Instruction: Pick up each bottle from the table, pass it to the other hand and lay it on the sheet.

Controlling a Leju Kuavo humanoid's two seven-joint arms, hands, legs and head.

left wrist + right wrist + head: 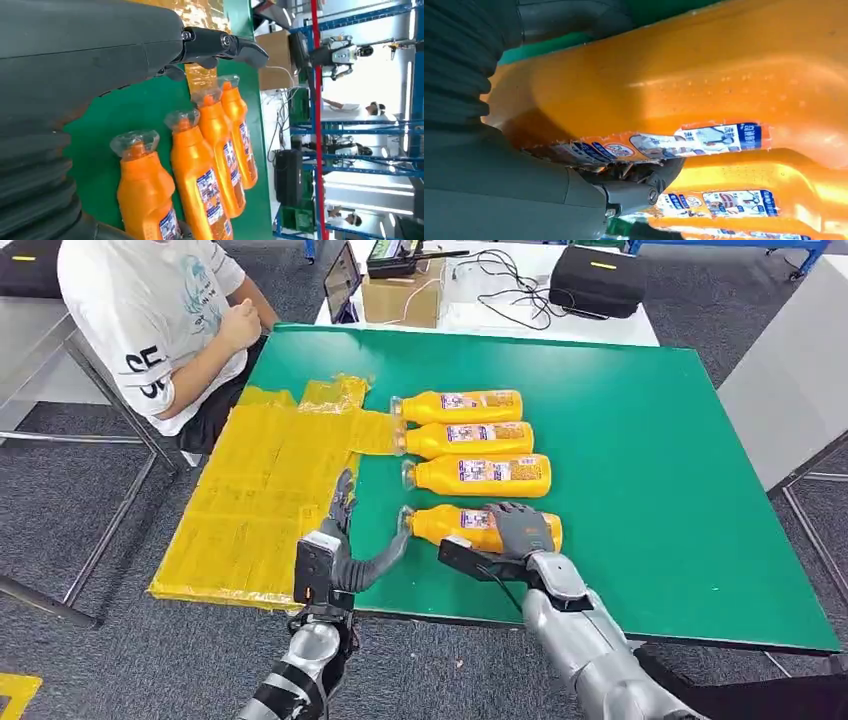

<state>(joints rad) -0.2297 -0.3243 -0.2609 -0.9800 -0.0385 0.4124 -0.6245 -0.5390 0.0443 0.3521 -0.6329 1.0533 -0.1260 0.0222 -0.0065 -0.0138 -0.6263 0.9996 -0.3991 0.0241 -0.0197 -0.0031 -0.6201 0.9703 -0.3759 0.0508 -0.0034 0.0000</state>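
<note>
From the head view, four orange plastic bottles with clear caps lie side by side on the green table (pixel 650 490), caps pointing left toward the crinkled yellow sheet (pixel 260 500) that covers the table's left part. The right hand (pixel 520 528) is wrapped over the label of the nearest bottle (pixel 470 525), which seems to rest on the table, not yet lifted. The left hand (pixel 345 540) waits just left of that bottle's cap, fingers spread and holding nothing. A seated person in a white shirt (pixel 150 310) is at the far left. In the left wrist view, the left hand's dark fingers (pixel 220 45) hang loose above the green surface, and all four bottles show in a row, the nearest bottle (pixel 145 195) closest to the camera. In the right wrist view, the right hand (pixel 574 190) has its fingers curled against the label of the nearest bottle (pixel 684 85), with a neighbouring bottle (pixel 744 195) just beyond. I'd say the grasp should be firm around the middle, and the lift straight up, so the next bottle isn't nudged before the hand-over.
</note>
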